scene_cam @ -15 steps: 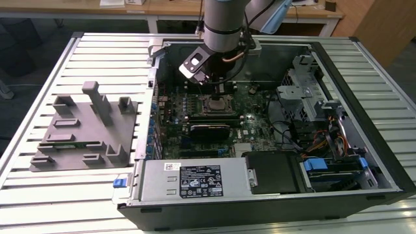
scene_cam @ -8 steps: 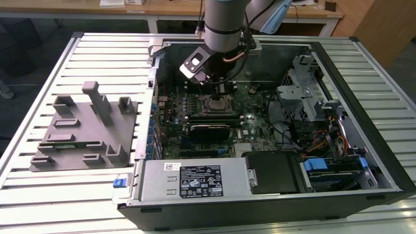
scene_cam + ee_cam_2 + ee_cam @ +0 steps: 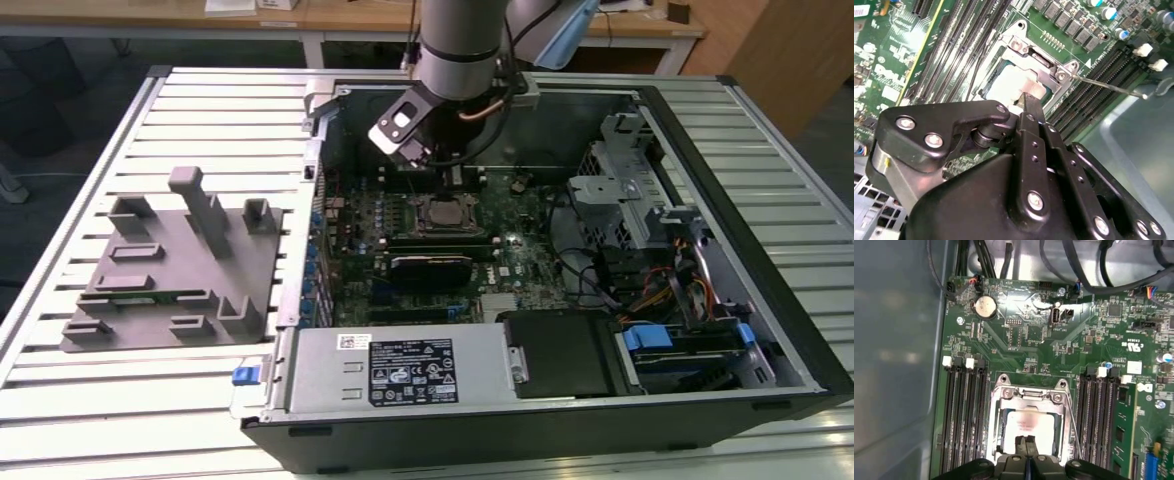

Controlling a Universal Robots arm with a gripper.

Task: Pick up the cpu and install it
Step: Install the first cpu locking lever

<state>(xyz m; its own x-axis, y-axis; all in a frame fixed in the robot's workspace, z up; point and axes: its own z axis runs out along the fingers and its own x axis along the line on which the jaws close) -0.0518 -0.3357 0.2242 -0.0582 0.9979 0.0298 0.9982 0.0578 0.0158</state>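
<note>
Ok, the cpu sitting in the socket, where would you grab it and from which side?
Probably by two opposite edges of the cpu's pale raised top, coming straight down from above. It lies flat, sunk inside the metal socket frame, which blocks any sideways approach. The gripper, shut, is over its middle, so it would have to open first.

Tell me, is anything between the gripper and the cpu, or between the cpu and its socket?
Nothing visible. The cpu lies in the socket already, and the gripper, fingertips closed, hangs right over its top with nothing between them.
</note>
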